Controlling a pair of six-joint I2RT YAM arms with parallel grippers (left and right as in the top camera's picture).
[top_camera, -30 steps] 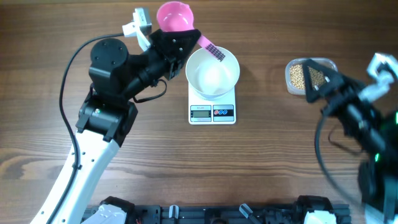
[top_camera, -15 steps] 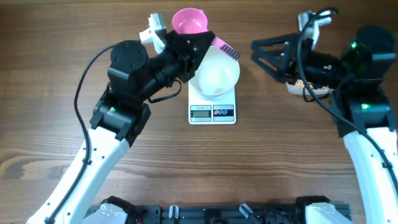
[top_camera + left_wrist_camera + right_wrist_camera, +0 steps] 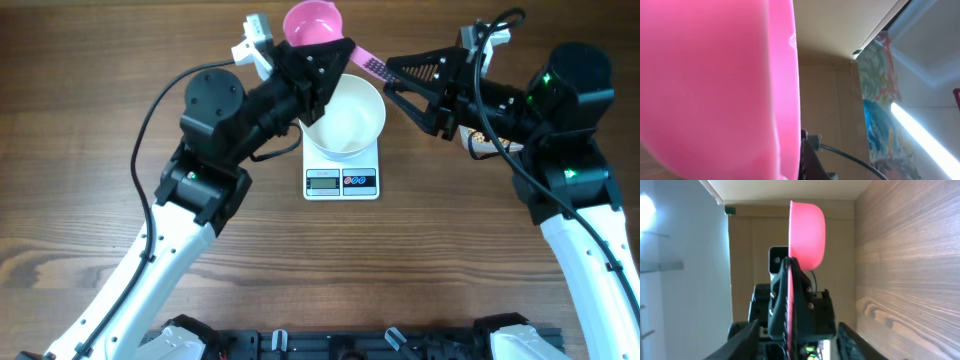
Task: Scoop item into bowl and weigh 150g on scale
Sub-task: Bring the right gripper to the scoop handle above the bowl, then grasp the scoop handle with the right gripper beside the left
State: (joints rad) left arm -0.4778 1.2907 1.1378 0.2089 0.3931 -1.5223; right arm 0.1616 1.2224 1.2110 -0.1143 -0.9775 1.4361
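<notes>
Evidently the step in hand is a handover: the pink scoop [image 3: 312, 22] has to pass from the left claw [image 3: 338, 55] to the right claw [image 3: 393, 76] before any scooping can begin. To do it well, the right claw should slide further along the handle [image 3: 372, 67] so its pads close on the flat sides, not on the very tip. The left claw should let go only once that hold is firm. Both arms meet just above the rim of the bowl [image 3: 345, 115], so any bump could knock it off the scale [image 3: 342, 172]; a slow, level approach is the safe one.

The left arm reaches up and across from the near left, its claw clamped shut on the handle close to the cup, with the cup held out past the far edge of the bowl. The right arm bends in from the right, forearm roughly level, its claw pointing left at the handle's free end. Its jaws stand apart. From the right wrist, the scoop appears edge-on straight ahead, and the two fingers [image 3: 747, 335] sit to either side without touching it.

The white bowl sits on the scale and looks empty. The beans [image 3: 484, 136] lie in a clear tub [image 3: 474, 147] on the table [image 3: 100, 260] to the right, mostly hidden under the right arm.
</notes>
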